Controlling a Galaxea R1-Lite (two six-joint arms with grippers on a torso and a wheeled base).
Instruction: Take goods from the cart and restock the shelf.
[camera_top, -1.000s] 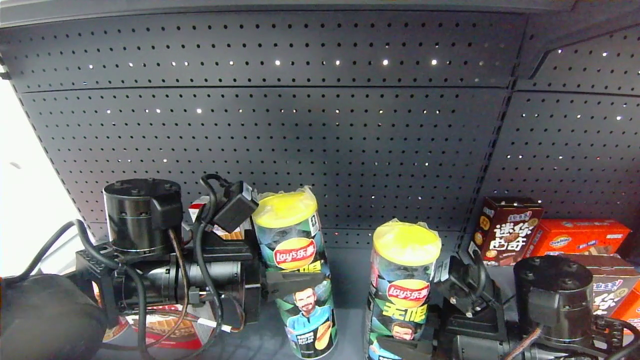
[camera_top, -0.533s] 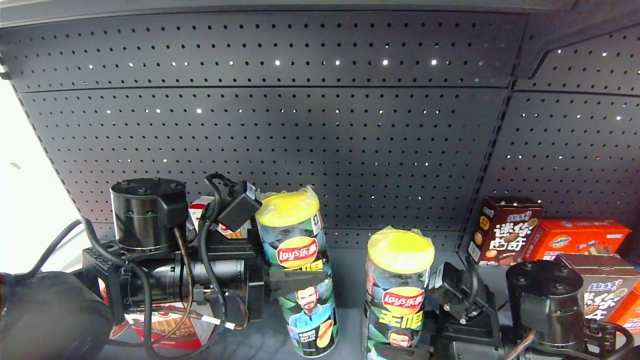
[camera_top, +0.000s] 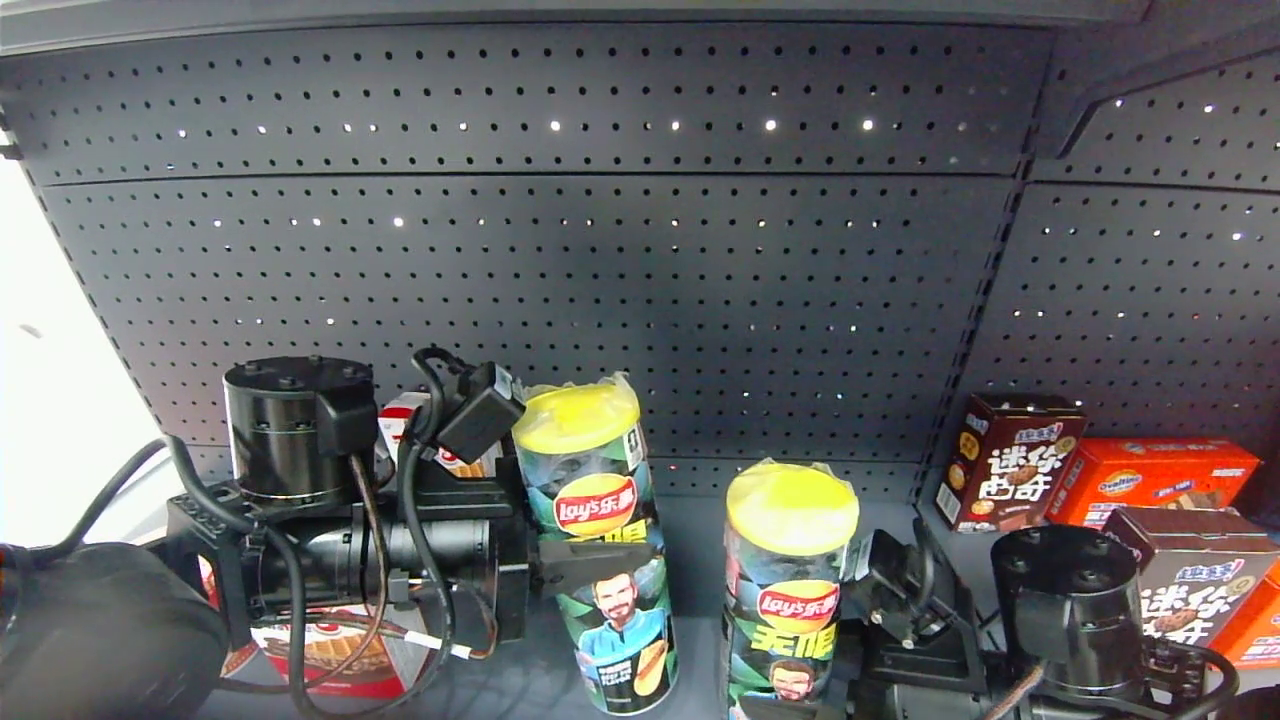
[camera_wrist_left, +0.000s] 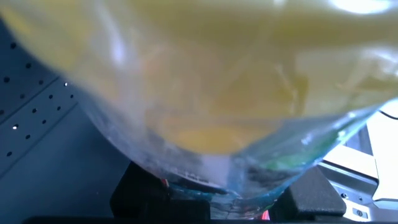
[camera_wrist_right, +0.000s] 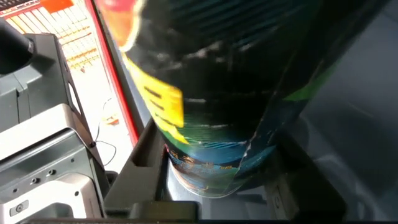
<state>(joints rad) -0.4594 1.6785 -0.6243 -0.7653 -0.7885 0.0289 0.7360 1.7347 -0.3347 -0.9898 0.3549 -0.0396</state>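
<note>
Two tall chips cans with yellow lids stand upright on the dark shelf (camera_top: 700, 530). My left gripper (camera_top: 592, 566) is shut on the left can (camera_top: 598, 520) at mid height, one finger (camera_top: 585, 562) lying across its label. In the left wrist view this can's yellow lid (camera_wrist_left: 211, 68) looms close, with the left gripper (camera_wrist_left: 224, 194) clamped around the body. The right can (camera_top: 788, 590) sits lower and nearer, my right gripper (camera_top: 775, 706) opening around it low down. The right wrist view has the right can (camera_wrist_right: 217, 106) between the right gripper (camera_wrist_right: 217, 183) fingers.
A brown snack box (camera_top: 1010, 460), an orange box (camera_top: 1150, 478) and another brown box (camera_top: 1185, 580) stand at the shelf's right. A red and white box (camera_top: 330, 655) lies behind my left arm. The perforated back panel (camera_top: 600, 280) rises close behind the cans.
The right can has shifted left and slightly down with my right arm. The left arm and its can edged a little to the right, then held still.
</note>
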